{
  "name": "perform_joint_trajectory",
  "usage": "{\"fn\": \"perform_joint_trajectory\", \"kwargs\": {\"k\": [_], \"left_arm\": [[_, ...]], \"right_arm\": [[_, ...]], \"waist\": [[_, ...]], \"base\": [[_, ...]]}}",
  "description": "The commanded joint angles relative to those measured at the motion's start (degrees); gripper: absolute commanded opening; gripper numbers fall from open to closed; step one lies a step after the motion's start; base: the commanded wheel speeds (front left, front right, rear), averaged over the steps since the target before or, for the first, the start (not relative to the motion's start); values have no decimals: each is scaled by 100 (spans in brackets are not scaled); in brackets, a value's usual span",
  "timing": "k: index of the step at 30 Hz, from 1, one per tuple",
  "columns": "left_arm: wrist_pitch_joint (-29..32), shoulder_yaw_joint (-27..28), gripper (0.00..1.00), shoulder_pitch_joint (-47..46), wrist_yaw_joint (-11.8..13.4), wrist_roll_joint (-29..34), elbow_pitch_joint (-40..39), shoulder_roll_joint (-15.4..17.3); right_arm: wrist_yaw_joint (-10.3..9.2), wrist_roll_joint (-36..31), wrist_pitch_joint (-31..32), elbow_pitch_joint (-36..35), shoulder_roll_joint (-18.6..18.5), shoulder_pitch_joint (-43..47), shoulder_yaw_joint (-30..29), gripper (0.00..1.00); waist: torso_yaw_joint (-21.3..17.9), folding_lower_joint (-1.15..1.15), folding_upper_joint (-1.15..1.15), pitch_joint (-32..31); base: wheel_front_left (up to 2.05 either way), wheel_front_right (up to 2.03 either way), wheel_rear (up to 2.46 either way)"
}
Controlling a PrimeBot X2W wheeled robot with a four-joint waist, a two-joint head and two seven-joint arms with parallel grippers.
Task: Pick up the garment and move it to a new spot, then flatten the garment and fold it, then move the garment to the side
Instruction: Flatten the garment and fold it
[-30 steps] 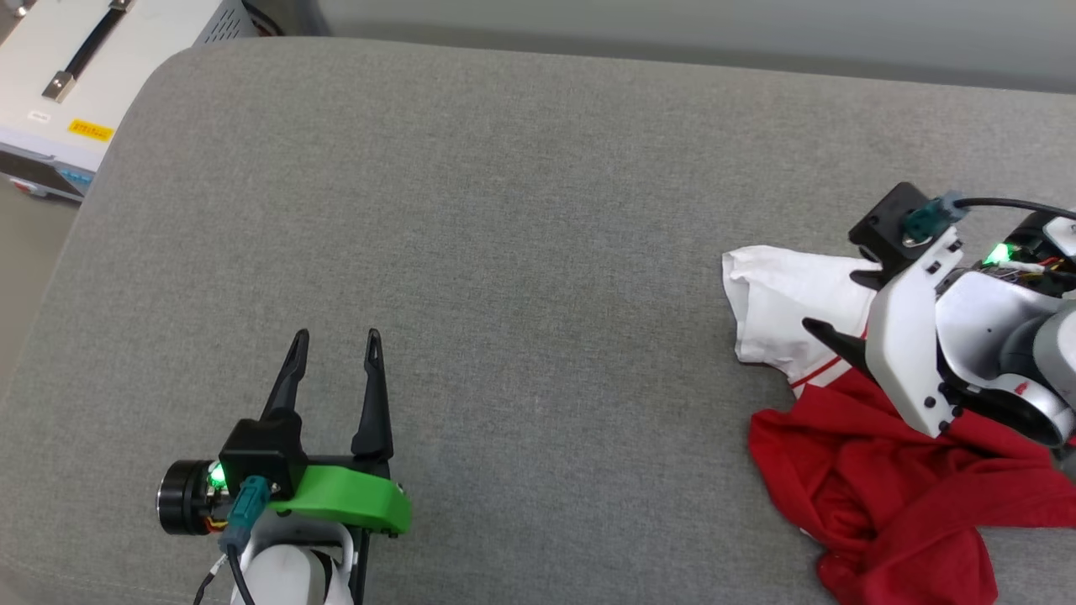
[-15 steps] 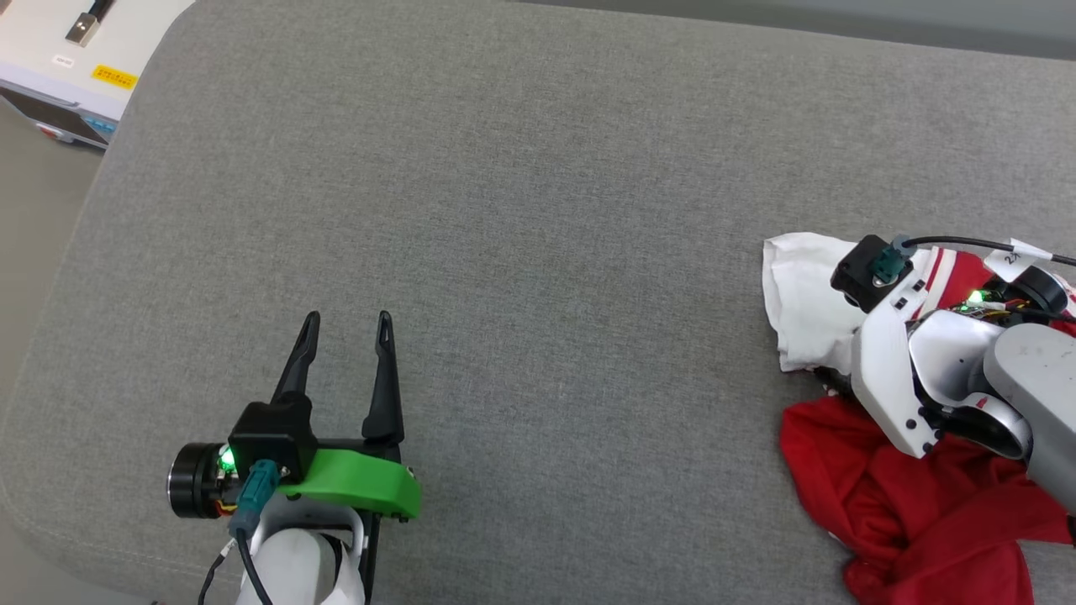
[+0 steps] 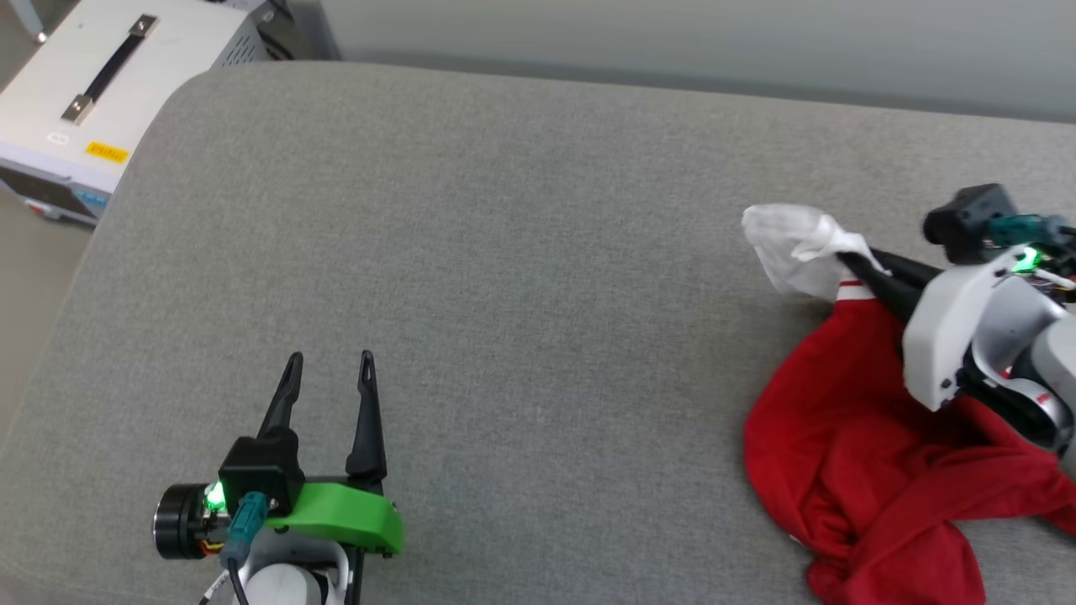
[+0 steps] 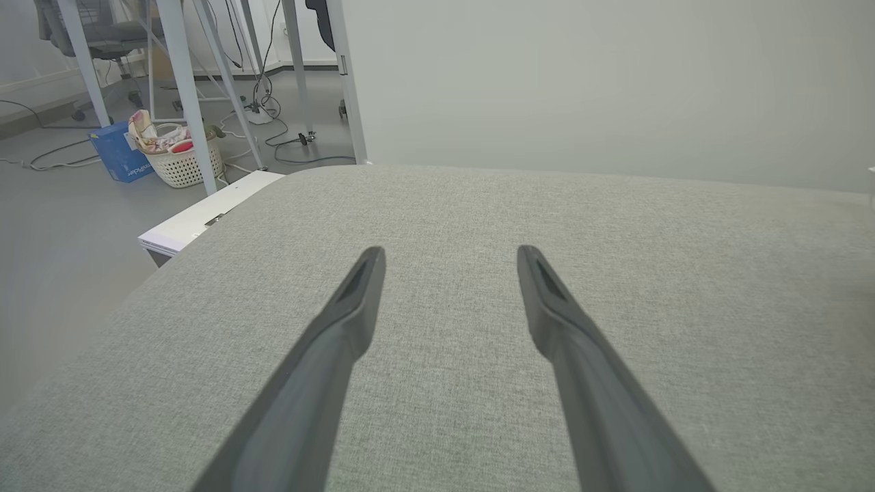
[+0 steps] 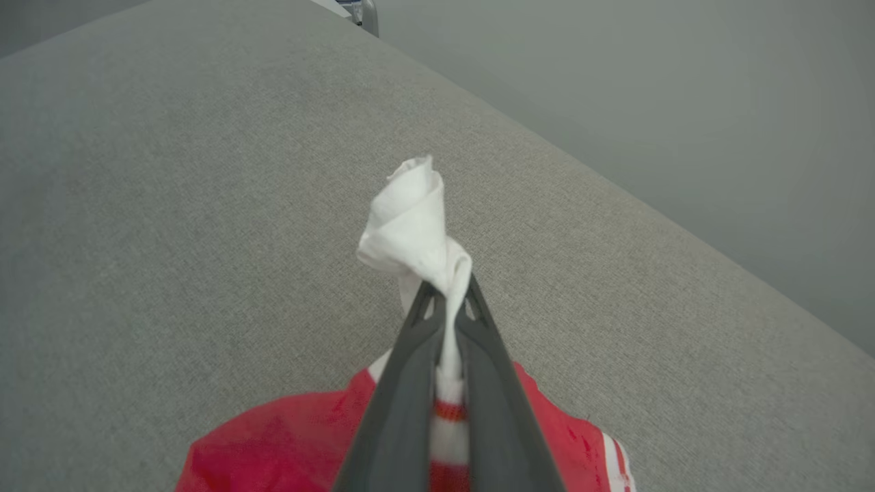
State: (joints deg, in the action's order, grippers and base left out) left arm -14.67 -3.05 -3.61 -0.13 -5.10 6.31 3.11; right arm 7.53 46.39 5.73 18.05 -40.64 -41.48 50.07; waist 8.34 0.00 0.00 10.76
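The garment [image 3: 849, 445] is a crumpled red T-shirt with a white sleeve, lying at the right of the grey cushion [image 3: 521, 252]. My right gripper [image 3: 851, 262] is shut on the white sleeve [image 3: 794, 244] near its striped seam, and the sleeve is lifted off the cushion. The right wrist view shows the bunched sleeve [image 5: 413, 225] sticking out past the closed fingertips of my right gripper [image 5: 448, 290], with red cloth [image 5: 287, 444] hanging below. My left gripper [image 3: 329, 361] hovers open over bare cushion at the lower left, and its fingers [image 4: 342, 335] have nothing between them.
A white case with a black handle [image 3: 101, 92] stands beyond the cushion's far left corner. The left wrist view shows the floor to the left with a laundry basket [image 4: 179, 154], a blue box [image 4: 116, 150] and table legs. A pale wall [image 4: 581, 82] runs behind the cushion.
My right gripper has closed on the white sleeve and raised it, bunching the cloth. The head camera tilted down and back up. My left gripper stayed open in place.
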Motion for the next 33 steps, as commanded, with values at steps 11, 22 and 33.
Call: {"fn": "perform_joint_trajectory", "kwargs": {"k": [11, 22, 33], "left_arm": [[-33, 106, 100, 200, -75, 96, -61, -23], [-33, -57, 100, -33, -27, -39, -104, -23], [-33, -196, 100, -274, 115, -266, -89, -23]], "right_arm": [[-4, -857, -71, -1184, 19, 922, -2009, 0], [-4, -1713, 589, -1468, 997, 278, -1803, 0], [-4, -1526, 515, 69, 2165, -643, 344, 0]], "waist": [[-281, 0, 0, -293], [132, 0, 0, 50], [491, 0, 0, 486]], "base": [[0, 0, 0], [0, 0, 0], [0, 0, 0]]}}
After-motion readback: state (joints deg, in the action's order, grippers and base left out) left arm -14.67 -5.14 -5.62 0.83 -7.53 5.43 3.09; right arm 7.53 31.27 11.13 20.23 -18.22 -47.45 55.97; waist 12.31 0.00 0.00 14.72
